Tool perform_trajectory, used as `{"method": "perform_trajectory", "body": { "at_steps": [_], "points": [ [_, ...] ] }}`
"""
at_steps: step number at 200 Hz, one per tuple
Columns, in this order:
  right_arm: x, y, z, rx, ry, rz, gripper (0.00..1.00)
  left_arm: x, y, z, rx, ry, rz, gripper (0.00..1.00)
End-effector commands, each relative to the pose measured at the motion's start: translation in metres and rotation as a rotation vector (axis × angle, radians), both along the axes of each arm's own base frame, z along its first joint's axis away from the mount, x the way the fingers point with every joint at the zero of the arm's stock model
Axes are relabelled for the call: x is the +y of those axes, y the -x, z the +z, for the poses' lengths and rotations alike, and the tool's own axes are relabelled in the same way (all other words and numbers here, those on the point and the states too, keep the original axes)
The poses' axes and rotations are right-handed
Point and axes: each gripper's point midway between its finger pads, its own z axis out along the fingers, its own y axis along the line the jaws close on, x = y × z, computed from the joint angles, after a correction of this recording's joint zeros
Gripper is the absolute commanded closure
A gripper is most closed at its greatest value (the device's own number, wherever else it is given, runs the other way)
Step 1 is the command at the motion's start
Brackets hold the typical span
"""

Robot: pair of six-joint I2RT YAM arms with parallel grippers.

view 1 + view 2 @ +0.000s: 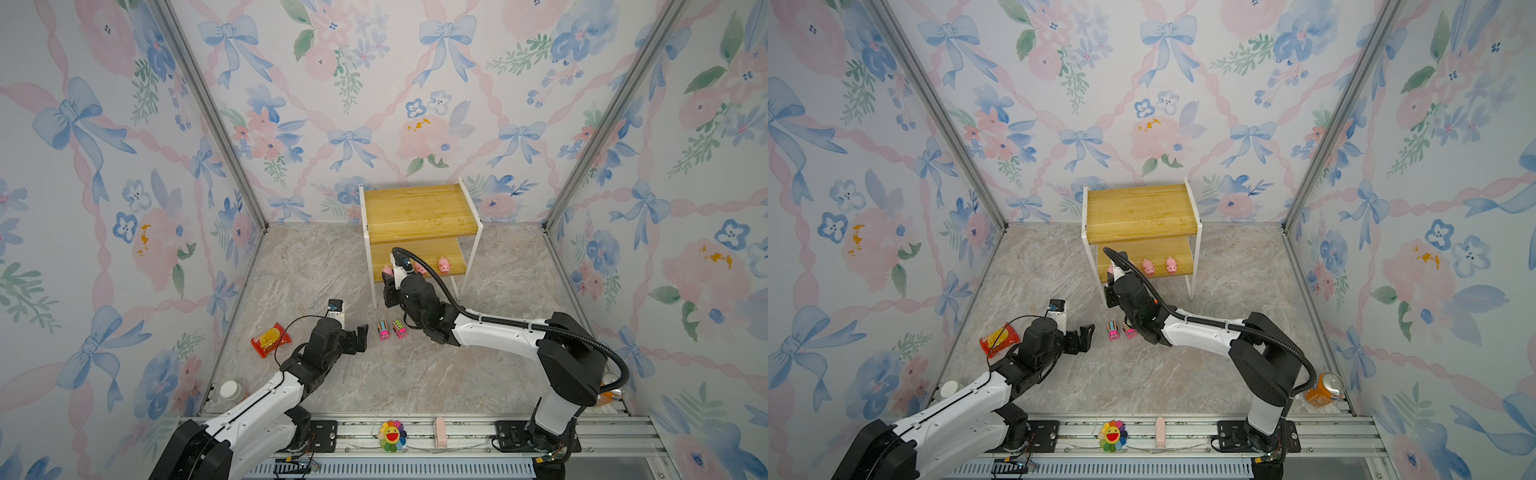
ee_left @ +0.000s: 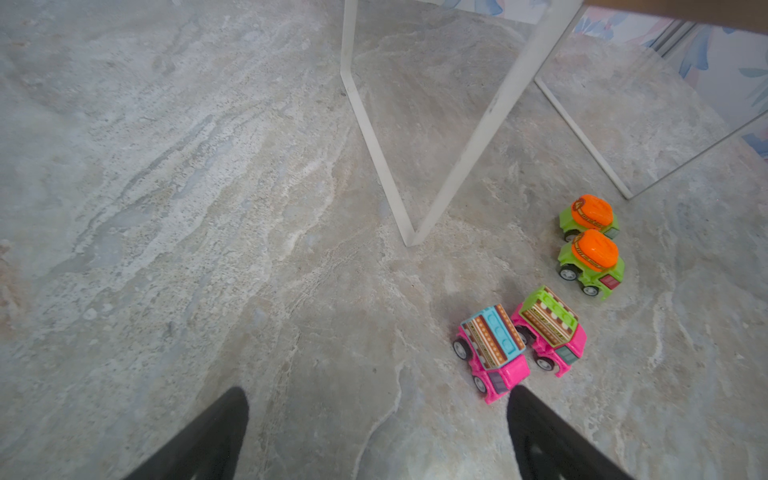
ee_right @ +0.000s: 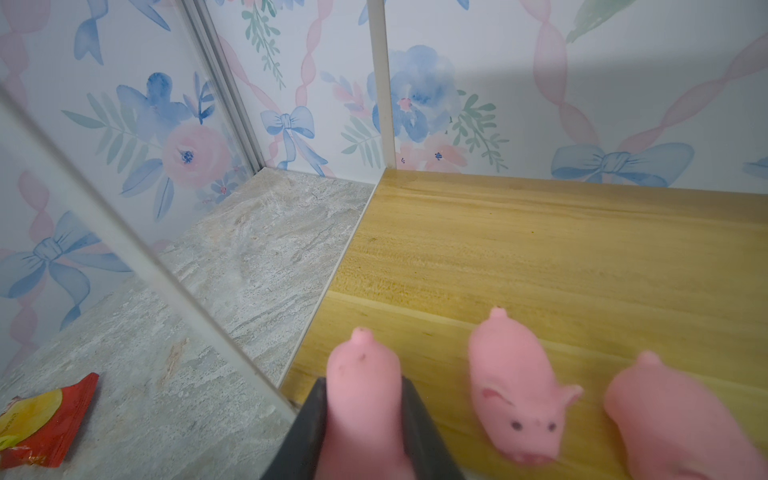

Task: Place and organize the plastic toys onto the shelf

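Marbled worktop (image 1: 415, 374) fills the lower half of both top views; the two-tier shelf (image 1: 419, 208) stands at centre; the right tool (image 3: 363, 386), at the left end of its lower board, is clamped on a pink pig (image 3: 361, 357); the left tool (image 2: 378, 390) hangs spread wide and empty, lower left of centre; two more pigs (image 1: 1148, 267) sit to the right on that board; pink trucks (image 1: 383, 329) and green trucks (image 2: 592, 262) stand on the worktop near the shelf's legs.
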Motion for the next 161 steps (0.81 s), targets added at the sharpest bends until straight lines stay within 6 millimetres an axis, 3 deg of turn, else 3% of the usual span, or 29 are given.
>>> {"method": "perform_trajectory", "body": {
  "at_steps": [1,161],
  "points": [
    [0.007,-0.004,0.011,-0.016,-0.046,-0.021,0.71,0.001,0.002,-0.002,0.003,0.011,0.001,0.02],
    [0.009,-0.027,0.000,-0.014,-0.058,-0.096,0.70,0.001,0.002,-0.002,0.004,0.013,-0.002,0.02]
  ]
}}
